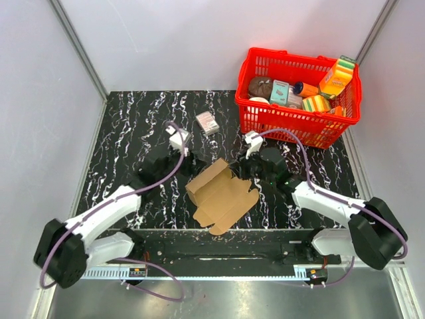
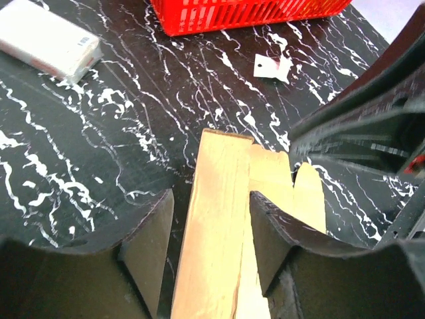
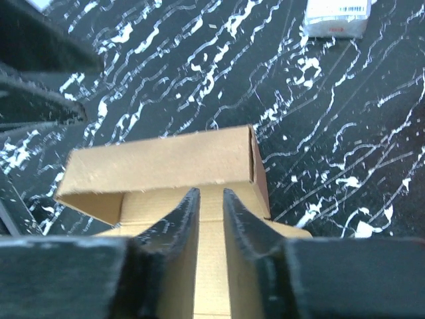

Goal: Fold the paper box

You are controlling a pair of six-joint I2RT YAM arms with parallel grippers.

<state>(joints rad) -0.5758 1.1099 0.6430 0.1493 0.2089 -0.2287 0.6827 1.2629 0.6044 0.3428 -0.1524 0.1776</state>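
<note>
The paper box (image 1: 219,196) is plain brown cardboard, partly folded, lying at the table's near middle with one long wall raised at its far left. My left gripper (image 1: 188,171) is at that raised wall. In the left wrist view its jaws (image 2: 209,242) stand open on either side of the upright cardboard strip (image 2: 219,219), with a dark gap on the left side. My right gripper (image 1: 242,174) hovers over the box's right part. Its fingers (image 3: 211,199) are close together with a narrow slit, nothing between them, above the flat panel and pointing at the folded wall (image 3: 159,163).
A red basket (image 1: 292,129) of grocery packs stands at the back right. A small white printed carton (image 1: 208,122) lies behind the box. A white paper scrap (image 2: 272,66) lies near the basket. The two arms face each other closely across the box.
</note>
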